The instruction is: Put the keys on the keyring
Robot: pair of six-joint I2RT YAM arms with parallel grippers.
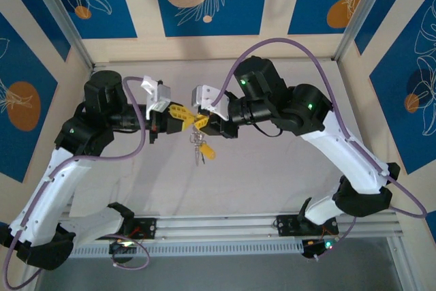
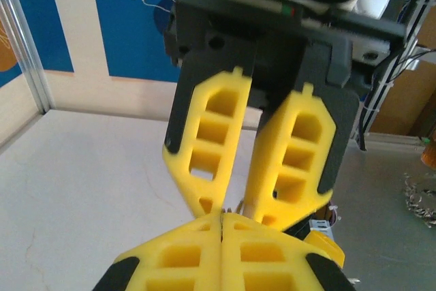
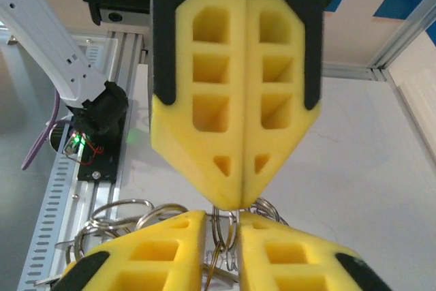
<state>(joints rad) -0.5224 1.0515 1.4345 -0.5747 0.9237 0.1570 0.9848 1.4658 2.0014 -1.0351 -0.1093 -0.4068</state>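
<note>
Left tool [image 3: 235,202] presses its latticed yellow fingers flush. Right tool [image 3: 231,226] stands narrow around thin steel loops of the keyring [image 3: 122,204], held between both tools above the pale bench [image 1: 272,168], with tiny silvery keys [image 1: 197,148] dangling.

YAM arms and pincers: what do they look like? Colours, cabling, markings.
Same build on left arm and right arm: white link shells, black joint housings, green LEDs, a purple cable looping along each. On left pincer and right pincer: black bodies, yellow fingers with rectangular cut-outs tapering to wedge tips, white camera mounts behind.
</note>
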